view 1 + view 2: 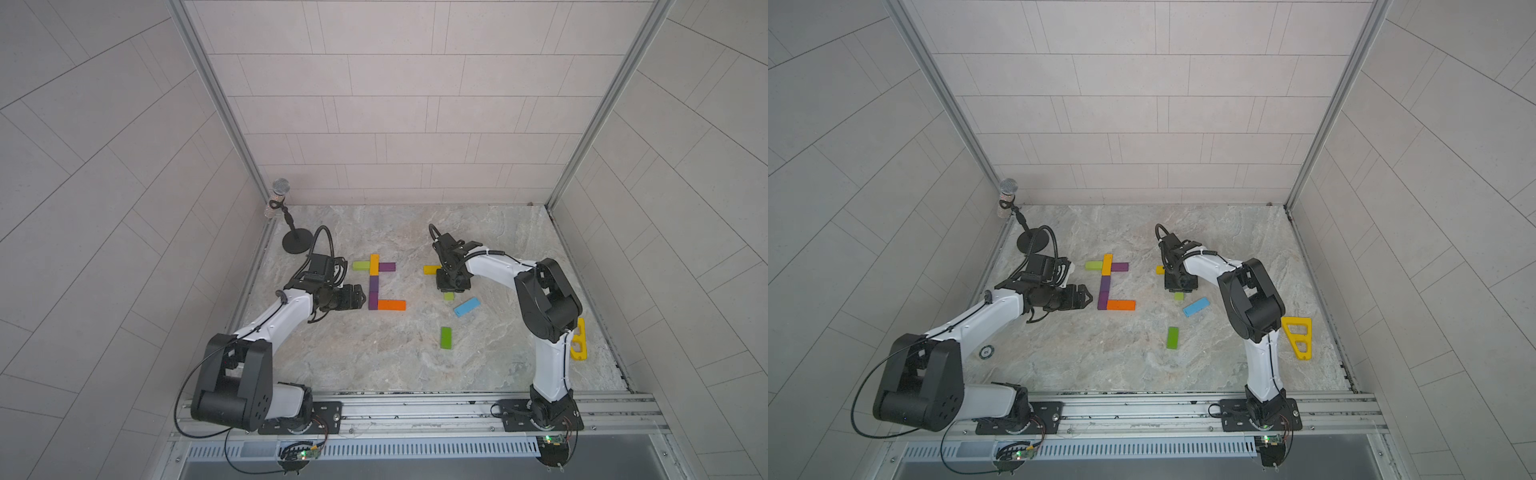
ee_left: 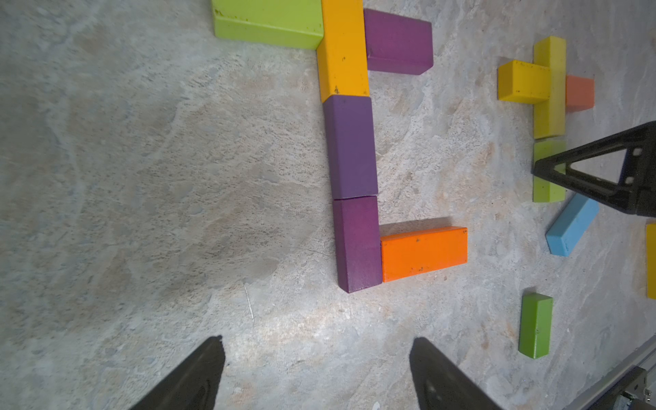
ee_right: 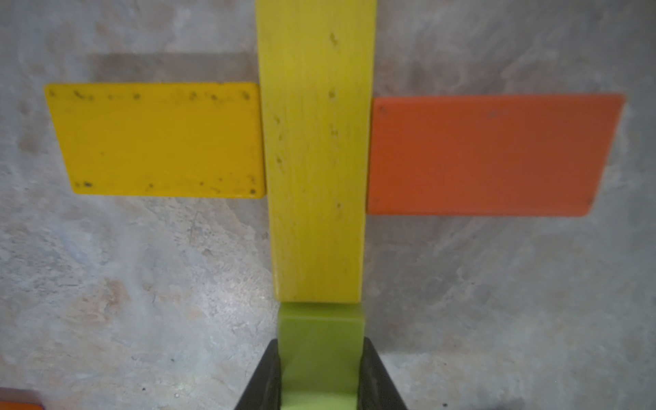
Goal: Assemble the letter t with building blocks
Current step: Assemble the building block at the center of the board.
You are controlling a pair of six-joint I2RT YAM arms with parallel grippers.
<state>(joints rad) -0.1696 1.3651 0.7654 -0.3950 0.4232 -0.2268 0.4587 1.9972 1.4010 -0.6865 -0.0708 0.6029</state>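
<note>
A small lime-green rectangular wooden block (image 3: 321, 321) is sitting clamped between the closed-in fingers of the right gripper (image 3: 320, 340). Its end seems to be touching the long yellow-green block (image 3: 316, 152), though the close view is blurry. A yellow block (image 3: 156, 140) and an orange-red block (image 3: 490, 154) are flanking that long block, forming a cross right of the table's centre. The left gripper (image 2: 317, 340) is hovering wide open and empty beside a purple, yellow, lime and orange block figure (image 1: 373, 284) on the marbled grey tabletop (image 1: 374, 357).
</note>
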